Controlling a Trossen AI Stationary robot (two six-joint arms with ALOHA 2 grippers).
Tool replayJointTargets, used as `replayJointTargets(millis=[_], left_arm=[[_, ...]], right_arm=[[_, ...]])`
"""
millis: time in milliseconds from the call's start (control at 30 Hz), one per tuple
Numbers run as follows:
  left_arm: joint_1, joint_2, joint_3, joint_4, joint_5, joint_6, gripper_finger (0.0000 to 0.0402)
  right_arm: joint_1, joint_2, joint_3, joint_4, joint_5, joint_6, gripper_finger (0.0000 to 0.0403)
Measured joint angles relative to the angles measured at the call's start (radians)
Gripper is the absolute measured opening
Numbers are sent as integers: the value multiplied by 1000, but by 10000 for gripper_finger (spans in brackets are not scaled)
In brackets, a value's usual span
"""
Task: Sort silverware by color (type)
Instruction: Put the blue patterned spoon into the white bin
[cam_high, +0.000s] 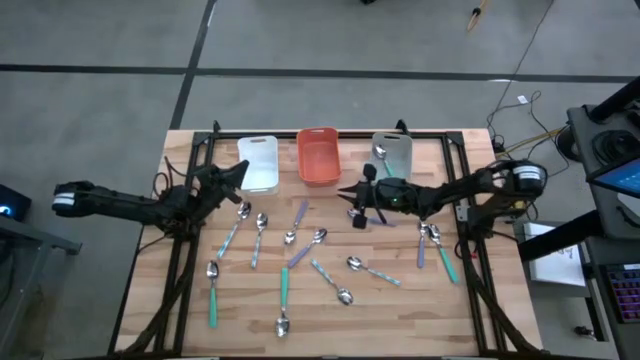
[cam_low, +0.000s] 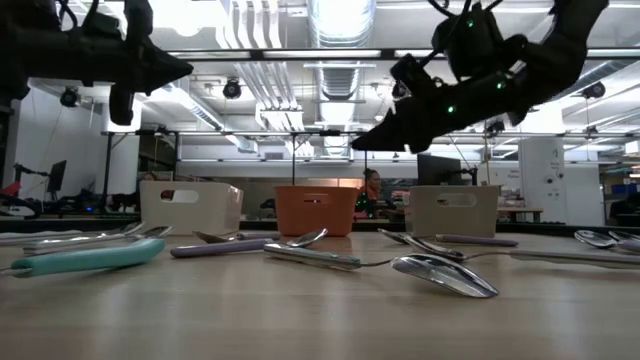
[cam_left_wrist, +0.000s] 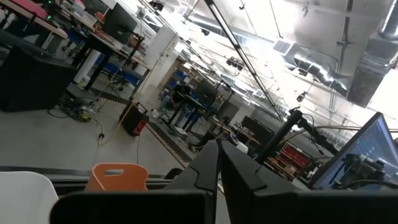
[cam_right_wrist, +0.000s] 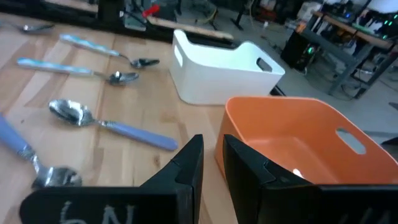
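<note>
Several spoons lie flat on the wooden table (cam_high: 180, 330): teal-handled ones (cam_high: 283, 290), purple ones (cam_high: 300, 250) and pale-blue ones (cam_high: 232, 235). One spoon (cam_high: 381, 157) lies in the grey bin (cam_high: 400, 143). My right gripper (cam_right_wrist: 211, 149) hovers above the table beside the orange bin (cam_right_wrist: 292, 137). Its fingers stand a narrow gap apart with nothing between them. My left gripper (cam_left_wrist: 219, 149) is shut and empty. It is raised next to the white bin (cam_high: 260, 160).
White, orange (cam_high: 318, 155) and grey bins stand in a row along the table's far edge. A purple spoon (cam_right_wrist: 112, 127) and two pale-blue ones (cam_right_wrist: 68, 68) lie just ahead of my right gripper. More spoons (cam_high: 435, 250) lie under the right arm.
</note>
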Motion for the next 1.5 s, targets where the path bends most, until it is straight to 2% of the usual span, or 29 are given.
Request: replayJointTargets(millis=[200,600,767,900,1000,1133,1200,1300,1400,1500], left_arm=[[0,12,0,0,0,0,0],[0,65,0,0,2,-42,0],[0,108,0,0,14,-131,0],[0,157,0,-1,65,-242,0],[-1,195,35,-55,86,-310,0],[-1,240,139,-269,242,-435,0],[-1,251,213,-489,328,-519,0],[-8,280,341,-909,433,-622,0],[-40,335,473,-1238,456,-653,0],[-75,404,574,-1402,456,-637,0]], right_arm=[[0,71,0,97,0,-15,52],[0,55,0,98,0,-32,52],[0,55,0,99,1,-51,52],[0,55,0,99,1,-60,52],[0,55,0,99,1,-65,52],[0,53,0,100,2,-67,52],[0,53,0,99,6,-67,52],[0,53,0,99,8,-67,52],[0,53,0,99,8,-67,52],[0,53,0,99,9,-67,52]])
